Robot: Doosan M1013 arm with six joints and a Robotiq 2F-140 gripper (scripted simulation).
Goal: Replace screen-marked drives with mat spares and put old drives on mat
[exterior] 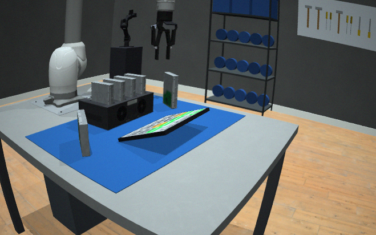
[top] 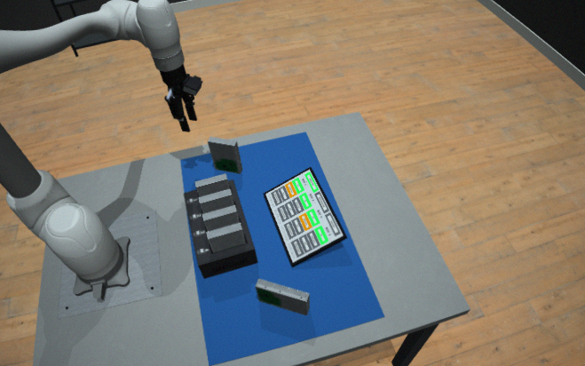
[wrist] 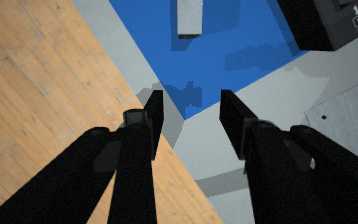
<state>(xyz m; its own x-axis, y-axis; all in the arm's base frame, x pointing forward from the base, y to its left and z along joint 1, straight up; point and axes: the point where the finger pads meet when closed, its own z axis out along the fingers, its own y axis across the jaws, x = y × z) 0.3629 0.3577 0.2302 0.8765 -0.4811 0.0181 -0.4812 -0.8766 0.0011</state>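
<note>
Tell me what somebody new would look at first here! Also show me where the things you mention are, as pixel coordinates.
Probably the bright screen [top: 304, 217] [exterior: 165, 124], tilted over the blue mat [top: 349, 298] [exterior: 118, 175] with green and orange boxes on it. Next might come the black dock [top: 228, 262] [exterior: 95, 116] [wrist: 312, 25], beside the screen, with four gray drives poking up from it. Above the table's far side hangs the black gripper [top: 188, 124] [exterior: 162, 53] [wrist: 191, 104], its fingers apart with nothing between them.
</note>
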